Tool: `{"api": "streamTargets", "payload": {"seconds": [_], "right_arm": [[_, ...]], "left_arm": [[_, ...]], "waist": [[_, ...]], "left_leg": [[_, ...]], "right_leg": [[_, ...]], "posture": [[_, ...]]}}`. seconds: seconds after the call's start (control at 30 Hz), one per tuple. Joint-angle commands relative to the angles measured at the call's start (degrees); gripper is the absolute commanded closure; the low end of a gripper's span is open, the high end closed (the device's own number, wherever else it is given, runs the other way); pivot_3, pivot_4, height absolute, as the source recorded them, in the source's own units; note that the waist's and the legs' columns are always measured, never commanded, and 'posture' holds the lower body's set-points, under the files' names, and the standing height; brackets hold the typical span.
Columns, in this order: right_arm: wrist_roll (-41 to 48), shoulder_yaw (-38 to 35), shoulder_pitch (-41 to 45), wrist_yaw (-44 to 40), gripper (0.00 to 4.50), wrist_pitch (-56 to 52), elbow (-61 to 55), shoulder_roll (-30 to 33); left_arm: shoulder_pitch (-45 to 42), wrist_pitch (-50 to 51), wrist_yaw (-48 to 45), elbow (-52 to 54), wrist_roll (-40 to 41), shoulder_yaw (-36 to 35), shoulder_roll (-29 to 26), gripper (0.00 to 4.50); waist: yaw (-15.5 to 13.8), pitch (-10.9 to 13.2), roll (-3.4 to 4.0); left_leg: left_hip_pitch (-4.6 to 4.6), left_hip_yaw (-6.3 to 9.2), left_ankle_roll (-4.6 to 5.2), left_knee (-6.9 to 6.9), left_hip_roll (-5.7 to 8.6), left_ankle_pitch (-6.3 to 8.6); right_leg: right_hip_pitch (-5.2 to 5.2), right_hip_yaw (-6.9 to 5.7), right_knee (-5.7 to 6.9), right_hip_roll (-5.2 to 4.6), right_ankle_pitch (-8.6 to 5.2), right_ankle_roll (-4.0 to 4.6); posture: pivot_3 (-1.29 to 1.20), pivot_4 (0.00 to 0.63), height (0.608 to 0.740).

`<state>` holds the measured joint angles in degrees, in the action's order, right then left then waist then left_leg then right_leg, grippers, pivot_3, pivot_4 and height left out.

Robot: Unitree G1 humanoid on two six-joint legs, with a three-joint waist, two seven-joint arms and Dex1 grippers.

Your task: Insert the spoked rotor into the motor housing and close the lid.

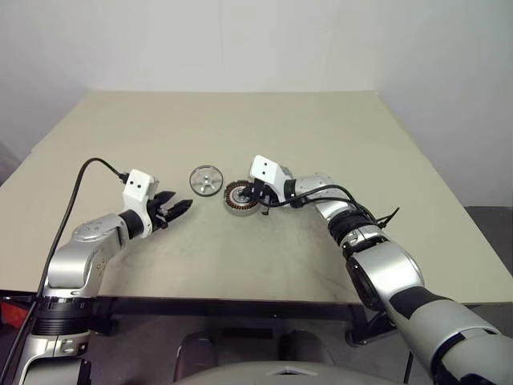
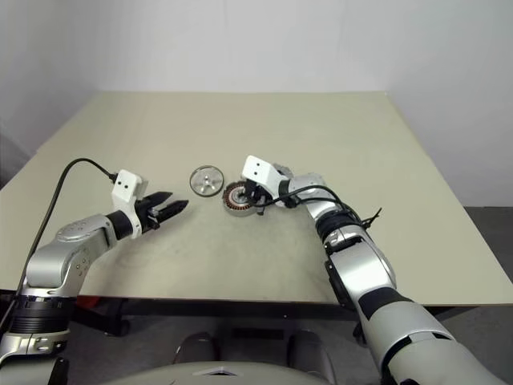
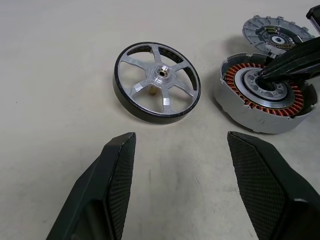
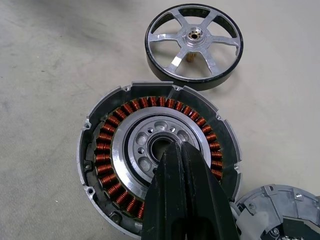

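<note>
The spoked rotor (image 1: 206, 180), a silver six-spoke wheel with a black rim (image 3: 156, 81), lies flat on the table. Just to its right sits the motor housing (image 1: 236, 199), a round grey case with a ring of copper windings (image 4: 107, 150) around a silver hub. My right gripper (image 1: 255, 195) is shut, its fingertips (image 4: 179, 147) pressed together at the hub's centre hole. The lid (image 3: 272, 32), a dull grey cap, lies right behind the housing and is partly hidden by that hand. My left gripper (image 1: 178, 210) hovers open and empty left of the rotor, pointing at it (image 3: 180, 140).
The beige table (image 1: 240, 120) stretches wide behind and to both sides of the parts. A black cable (image 1: 76, 188) loops up from my left wrist, and another runs along my right forearm.
</note>
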<state>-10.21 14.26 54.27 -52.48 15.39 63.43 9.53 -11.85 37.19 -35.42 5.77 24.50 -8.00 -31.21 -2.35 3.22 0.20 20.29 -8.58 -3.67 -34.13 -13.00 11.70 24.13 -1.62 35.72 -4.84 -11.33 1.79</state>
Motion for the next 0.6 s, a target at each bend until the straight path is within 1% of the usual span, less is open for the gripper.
{"api": "streamTargets", "payload": {"seconds": [0.03, 0.27, 0.43, 0.6], "right_arm": [[-0.3, 0.1, 0.0, 0.5, 4.49, -1.0, -0.4, 0.0], [2.1, -1.9, 1.3, -0.3, 4.49, -0.6, -2.3, -0.3], [4.8, -2.9, 1.4, -3.7, 4.49, -1.2, -8.2, 0.6], [6.6, -4.2, 0.5, -4.6, 4.49, -3.5, -14.6, 2.3]], "left_arm": [[-1.3, -1.2, -0.1, 0.8, 0.0, -0.9, -0.4, 1.41], [-1.7, -1.1, 0.1, 0.6, 0.6, -0.8, 0.5, 1.41], [-2.2, -0.2, 0.7, 0.0, 1.7, -2.4, 1.4, 1.41], [-2.7, 0.7, 2.0, -1.1, 3.2, -4.5, 2.1, 1.41]], "waist": [[0.0, 0.0, 0.00], [0.0, 0.0, 0.00], [0.0, 0.0, 0.01], [0.0, 0.0, 0.00]], "left_leg": [[-0.03, 0.00, 0.00, 0.00, 0.00, 0.00], [-0.04, 0.00, 0.00, 0.01, 0.00, 0.00], [0.08, 0.00, 0.00, 0.01, -0.02, 0.00], [0.10, 0.00, 0.00, 0.01, 0.00, 0.00]], "right_leg": [[-0.02, 0.00, 0.00, 0.00, 0.00, 0.00], [-0.04, 0.00, 0.00, 0.00, 0.00, 0.00], [0.06, -0.01, -0.02, 0.01, 0.00, 0.00], [0.08, -0.01, -0.03, 0.00, 0.00, 0.00]], "posture": [[0.00, 0.000, 0.740], [0.00, 0.000, 0.740], [0.00, 0.000, 0.740], [0.00, 0.000, 0.740]]}}
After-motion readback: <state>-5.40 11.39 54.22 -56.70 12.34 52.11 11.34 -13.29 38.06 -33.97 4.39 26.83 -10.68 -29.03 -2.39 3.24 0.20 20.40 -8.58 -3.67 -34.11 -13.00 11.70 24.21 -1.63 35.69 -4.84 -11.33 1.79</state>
